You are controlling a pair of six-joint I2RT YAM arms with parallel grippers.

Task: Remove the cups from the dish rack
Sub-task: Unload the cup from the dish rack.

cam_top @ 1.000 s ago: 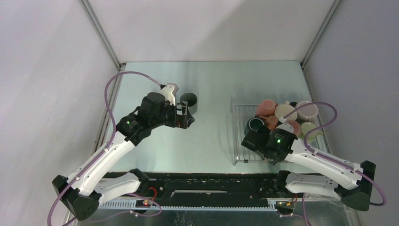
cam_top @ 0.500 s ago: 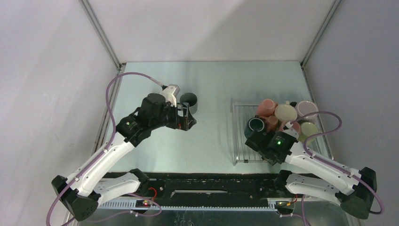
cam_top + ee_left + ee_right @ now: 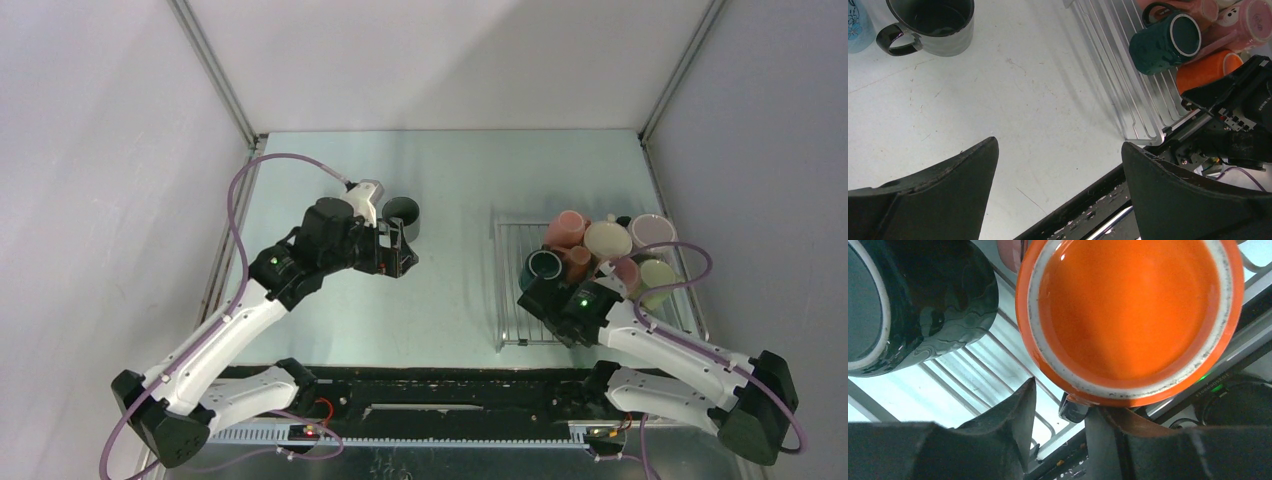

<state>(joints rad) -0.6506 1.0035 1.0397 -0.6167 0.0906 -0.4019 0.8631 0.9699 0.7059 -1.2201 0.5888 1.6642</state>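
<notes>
The dish rack (image 3: 512, 300) lies on the right of the table and holds several cups: a dark teal mug (image 3: 543, 265), a pink one (image 3: 566, 228), a cream one (image 3: 607, 240) and others. My right gripper (image 3: 541, 297) is low over the rack's near part. In the right wrist view the orange mug (image 3: 1128, 315) lies base towards me just beyond my right gripper (image 3: 1060, 400). The jaws stand narrowly apart around a small dark piece under the mug's edge, with a gap showing. The teal mug (image 3: 913, 300) is left of it. My left gripper (image 3: 397, 258) is open and empty above the table.
A dark grey mug (image 3: 402, 211) stands upright on the table beyond my left gripper, and it also shows in the left wrist view (image 3: 933, 25). A pale blue flowered object (image 3: 855, 25) sits beside it. The rack's (image 3: 1128, 100) near left corner lies by the table's black front edge.
My right wrist has moved down over the rack's near part and its cable has swung. The left arm and the mugs have not visibly moved.
</notes>
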